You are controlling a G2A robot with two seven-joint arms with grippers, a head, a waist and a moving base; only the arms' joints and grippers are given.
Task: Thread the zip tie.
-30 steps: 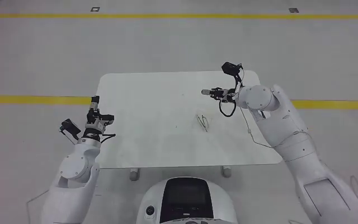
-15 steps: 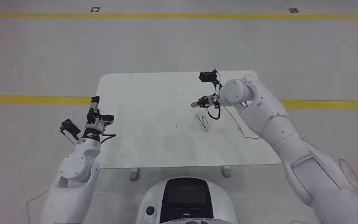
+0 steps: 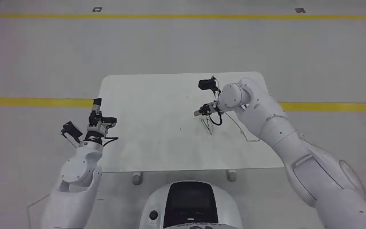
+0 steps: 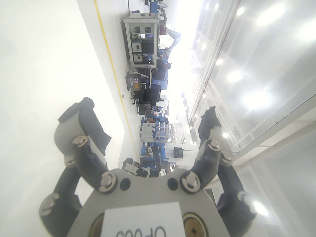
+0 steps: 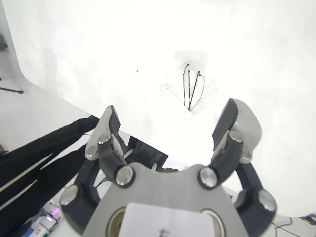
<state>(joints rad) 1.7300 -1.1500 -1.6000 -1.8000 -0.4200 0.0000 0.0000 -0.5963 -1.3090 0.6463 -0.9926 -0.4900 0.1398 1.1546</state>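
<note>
A few thin black zip ties (image 5: 191, 87) lie bunched together on the white table (image 3: 154, 137), right of its centre; in the top view the zip ties (image 3: 207, 125) look like a small dark tangle. My right gripper (image 5: 172, 119) hangs open above the table, a short way from the ties, with nothing between its fingers; from above, the right gripper (image 3: 198, 112) sits just behind and left of them. My left gripper (image 4: 148, 122) is open and empty, held off the table's left edge, where the top view shows the left gripper (image 3: 97, 103) pointing forward along that edge.
The table's rounded left edge (image 3: 102, 114) lies beside the left arm. A yellow floor line (image 3: 46, 102) runs behind the table. Bare white tabletop spreads left of the ties.
The right arm has swung in from the table's far right corner toward the centre, bringing its gripper close over the zip ties. The left arm has stayed still.
</note>
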